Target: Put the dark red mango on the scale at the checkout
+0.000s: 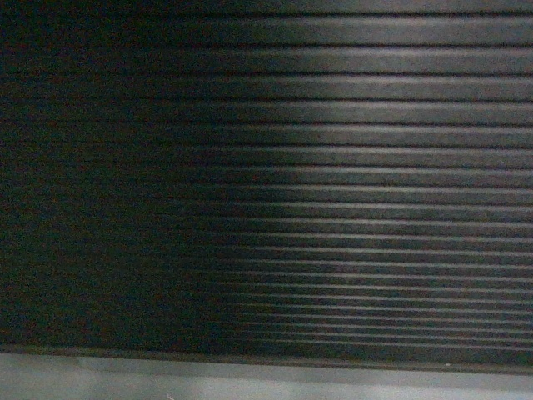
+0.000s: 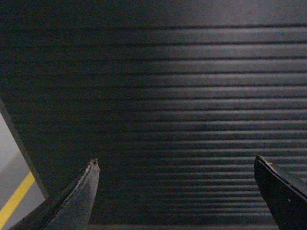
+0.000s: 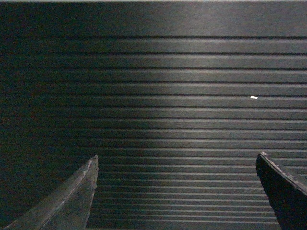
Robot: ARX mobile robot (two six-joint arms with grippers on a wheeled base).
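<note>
- Head view: only the checkout [image 1: 275,167] front fills it, ribbed slats above a grey base; neither dark red mango nor scale shows, so their direction can't be told.
- Left wrist: left gripper [image 2: 175,191] faces the slats, jaws spread wide, empty.
- Right wrist: right gripper [image 3: 176,191] likewise, released, holding nothing; neither arm looks nearer.

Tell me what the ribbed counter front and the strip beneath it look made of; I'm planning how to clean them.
The checkout front looks like matte dark laminate or painted board, though it could be plastic: even horizontal ribs with a dull sheen and no grain. The grey base looks smooth and painted or laminated; its exact material cannot be told.
</note>
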